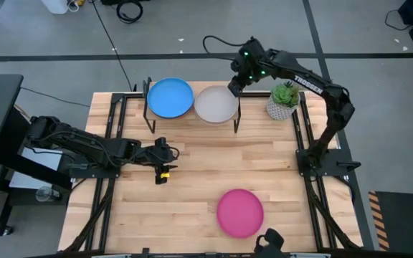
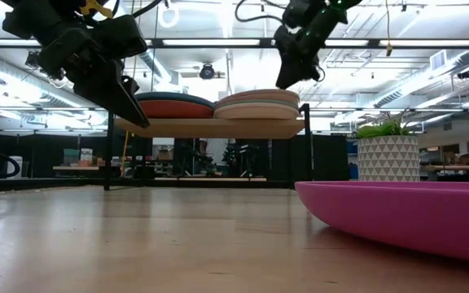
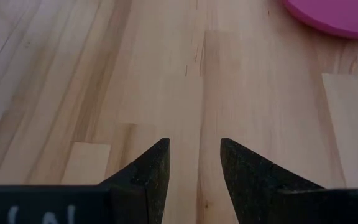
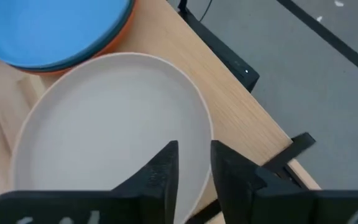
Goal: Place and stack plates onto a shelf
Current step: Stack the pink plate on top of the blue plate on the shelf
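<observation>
From above I note the pink plate (image 1: pixel 239 212) alone at lower centre, two stacks on the shelf (image 1: pixel 192 119) at upper centre. At table level, its thin rim looks rigid, smooth, probably slippery; I would pinch the edge. Left gripper (image 3: pixel 194 163) fingers slightly parted, empty. Right gripper (image 4: pixel 193 163) narrowly parted over the grey plate (image 4: pixel 104 130).
</observation>
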{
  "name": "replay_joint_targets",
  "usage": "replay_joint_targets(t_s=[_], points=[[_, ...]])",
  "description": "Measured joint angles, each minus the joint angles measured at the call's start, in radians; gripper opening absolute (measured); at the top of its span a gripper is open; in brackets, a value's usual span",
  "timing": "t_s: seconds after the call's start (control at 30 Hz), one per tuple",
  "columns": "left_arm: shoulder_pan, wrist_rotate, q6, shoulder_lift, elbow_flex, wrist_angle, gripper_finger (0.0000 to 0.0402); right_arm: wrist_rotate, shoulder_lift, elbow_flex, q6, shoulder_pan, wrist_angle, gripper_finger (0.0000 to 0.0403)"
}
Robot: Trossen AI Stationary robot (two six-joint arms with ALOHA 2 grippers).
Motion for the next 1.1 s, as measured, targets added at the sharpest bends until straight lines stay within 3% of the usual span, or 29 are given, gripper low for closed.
replay_joint_targets(t_s=[0.2, 0.3, 0.47, 0.67, 0.87, 1.1], points=[[0.0, 0.0, -0.003, 0.0, 0.0, 0.001, 0.0151, 0.002, -0.041, -0.001, -0.032, 0.069, -0.104, 0.0106], [0.0, -0.001, -0.003, 0.0, 0.0, 0.002, 0.0151, 0.073, -0.064, -0.047, -0.052, 0.144, -0.122, 0.0103], [0.0, -0.01, -0.003, 0.0, 0.0, 0.002, 0.0151, 0.239, -0.128, -0.169, -0.072, 0.287, -0.048, 0.0103], [0.002, -0.011, 0.001, 0.0, 0.0, 0.002, 0.0151, 0.28, -0.246, -0.329, -0.112, 0.403, 0.127, 0.0103], [0.002, -0.012, 0.013, 0.0, 0.0, 0.039, 0.0151, 0.475, -0.288, -0.471, -0.109, 0.435, 0.174, 0.0103], [0.002, -0.011, 0.031, 0.0, 0.0, 0.076, 0.0151, 0.484, -0.282, -0.509, -0.109, 0.424, 0.239, 0.0103]])
